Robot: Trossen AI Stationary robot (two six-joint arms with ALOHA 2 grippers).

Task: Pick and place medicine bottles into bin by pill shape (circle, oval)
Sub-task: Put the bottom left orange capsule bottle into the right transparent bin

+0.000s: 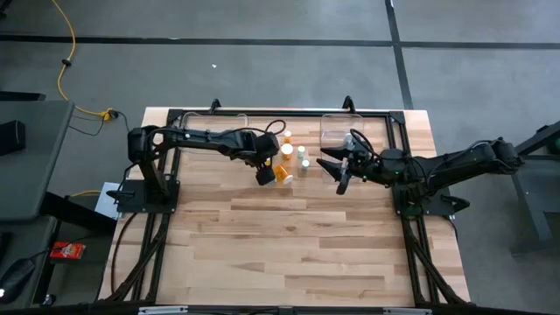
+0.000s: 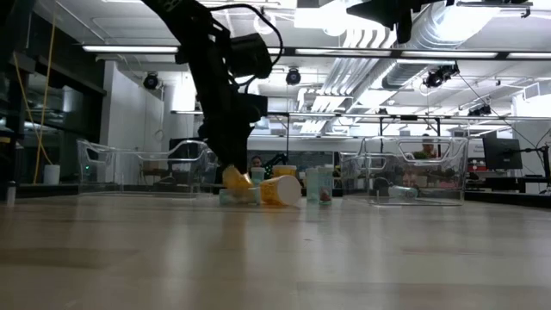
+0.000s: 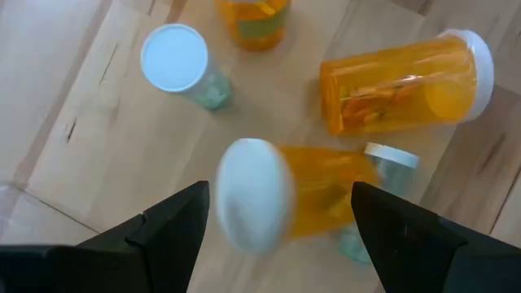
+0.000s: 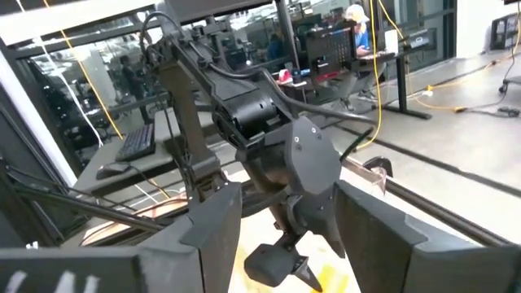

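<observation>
Several medicine bottles (image 1: 290,161) cluster on the wooden table (image 1: 297,245) at its far middle. My left gripper (image 1: 265,176) is open and tipped steeply down over them. Its fingers (image 3: 175,220) stand on either side of an orange bottle (image 3: 313,191) that lies on its side, white cap (image 3: 252,203) toward the camera. A second orange bottle (image 3: 399,81) lies beside it. A pale vial (image 3: 175,61) and another orange bottle (image 3: 254,18) stand upright. My right gripper (image 1: 339,172) hovers open and level above the table, right of the cluster, nothing between its fingers (image 4: 216,236).
Two clear bins stand at the table's far edge, one behind the left arm (image 1: 229,122) and one at the right (image 1: 341,133). A black frame (image 1: 398,157) borders the table. The near half of the table is bare wood.
</observation>
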